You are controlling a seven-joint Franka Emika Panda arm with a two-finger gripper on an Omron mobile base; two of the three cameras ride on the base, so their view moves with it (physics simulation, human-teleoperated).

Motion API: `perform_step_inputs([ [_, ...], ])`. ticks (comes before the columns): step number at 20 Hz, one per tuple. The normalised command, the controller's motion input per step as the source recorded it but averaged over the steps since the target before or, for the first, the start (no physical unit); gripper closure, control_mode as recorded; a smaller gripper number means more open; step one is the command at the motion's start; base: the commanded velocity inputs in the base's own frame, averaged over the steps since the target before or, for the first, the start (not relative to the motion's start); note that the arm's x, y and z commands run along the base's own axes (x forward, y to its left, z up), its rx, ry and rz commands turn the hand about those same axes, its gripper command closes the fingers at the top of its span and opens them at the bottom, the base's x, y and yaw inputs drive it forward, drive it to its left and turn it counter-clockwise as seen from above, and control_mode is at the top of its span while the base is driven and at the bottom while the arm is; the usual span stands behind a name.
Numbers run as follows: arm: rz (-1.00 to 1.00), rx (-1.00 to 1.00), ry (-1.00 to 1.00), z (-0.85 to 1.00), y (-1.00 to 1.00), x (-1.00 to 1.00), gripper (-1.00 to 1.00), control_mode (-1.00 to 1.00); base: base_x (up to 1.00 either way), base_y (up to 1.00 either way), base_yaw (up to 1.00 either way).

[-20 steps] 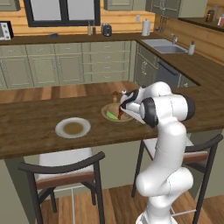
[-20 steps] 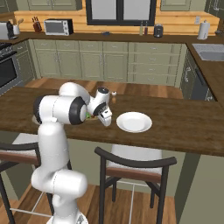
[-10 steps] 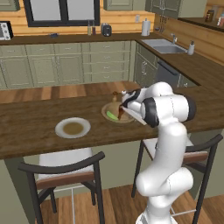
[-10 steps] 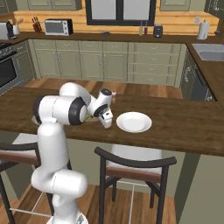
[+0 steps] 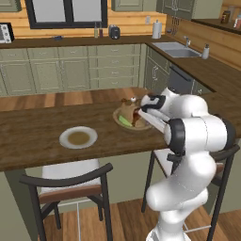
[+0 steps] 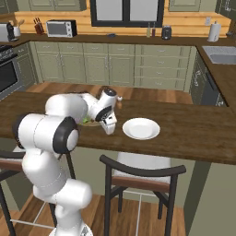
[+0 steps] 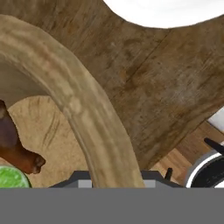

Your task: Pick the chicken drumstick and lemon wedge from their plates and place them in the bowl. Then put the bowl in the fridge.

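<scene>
On the wooden counter (image 5: 42, 141), the bowl (image 7: 83, 118) has its rim pinched in the closed claw (image 7: 116, 175); inside, at the claw's nine o'clock, lie the chicken drumstick (image 7: 15, 146) and lemon wedge (image 7: 12, 177).

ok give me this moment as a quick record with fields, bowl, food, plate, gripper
bowl: wide tan wooden bowl on the dark wooden counter, rim between the gripper's jaws
food: reddish-brown chicken drumstick and bright green lemon wedge both inside the bowl
plate: round white plate with a brownish centre, nothing on it, apart from the bowl
gripper: gripper shut on the bowl's rim
task stage: both foods loaded; bowl not yet lifted toward the fridge
</scene>
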Motion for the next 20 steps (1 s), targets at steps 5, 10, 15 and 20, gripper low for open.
perform_step_inputs([
  [5, -0.17, 0.00, 0.00, 0.89, 0.38, -1.00, 1.00, -1.00, 0.00, 0.00, 0.00],
  [10, -0.34, 0.00, -0.01, 0.60, 0.71, -1.00, 1.00, -1.00, 0.00, 0.00, 0.00],
  [15, -0.37, 0.00, 0.00, 0.50, 0.43, -1.00, 1.00, -1.00, 0.00, 0.00, 0.00],
  [20, -0.33, 0.00, 0.01, 0.19, 0.06, -1.00, 1.00, -1.00, 0.00, 0.00, 0.00],
])
